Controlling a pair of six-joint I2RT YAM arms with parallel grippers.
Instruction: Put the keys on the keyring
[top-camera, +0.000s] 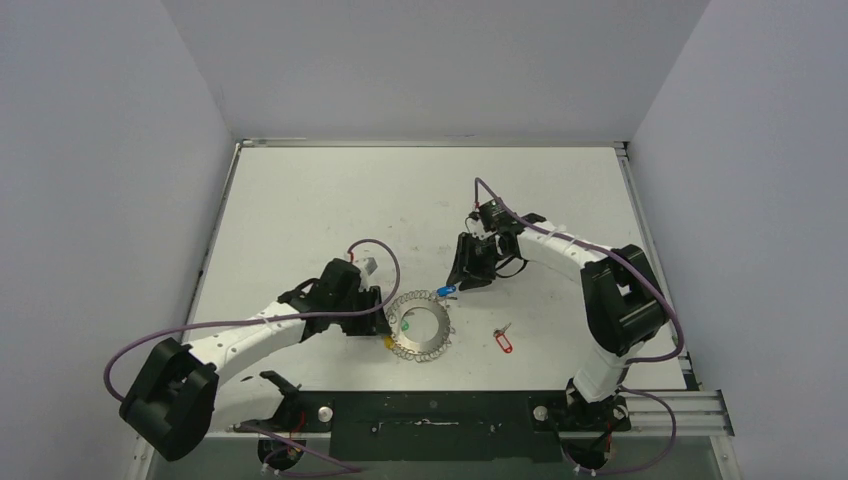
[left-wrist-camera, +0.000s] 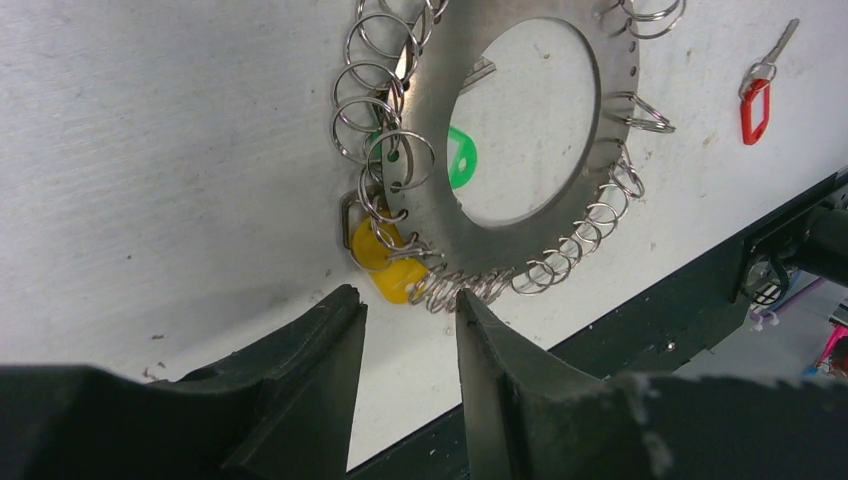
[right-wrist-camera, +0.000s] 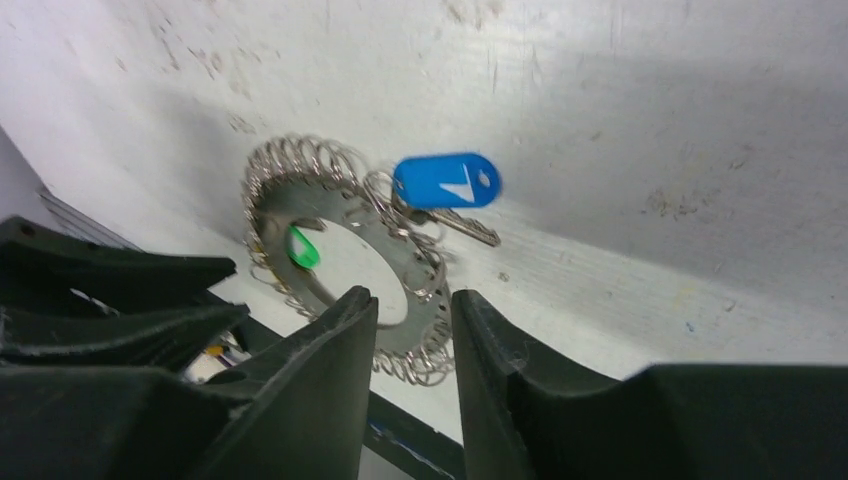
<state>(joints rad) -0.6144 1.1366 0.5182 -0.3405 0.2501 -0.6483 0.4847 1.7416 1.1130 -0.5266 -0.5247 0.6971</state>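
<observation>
White scuffed table (top-camera: 300, 200) | pale grey walls (top-camera: 100, 150) | keyring (top-camera: 420, 326) near front edge | left pincer (left-wrist-camera: 405, 298), right pincer (right-wrist-camera: 410, 297): narrow gap, empty

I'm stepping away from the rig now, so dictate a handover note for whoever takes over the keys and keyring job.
Left gripper: open, empty, beside the keyring.
Right gripper: open, empty, near the blue-tagged key.
That key lies against the keyring's edge; whether it is hooked on is unclear.
Red-tagged key lies loose on the table, apart from the keyring.
To do: check blue, thread red.
</observation>
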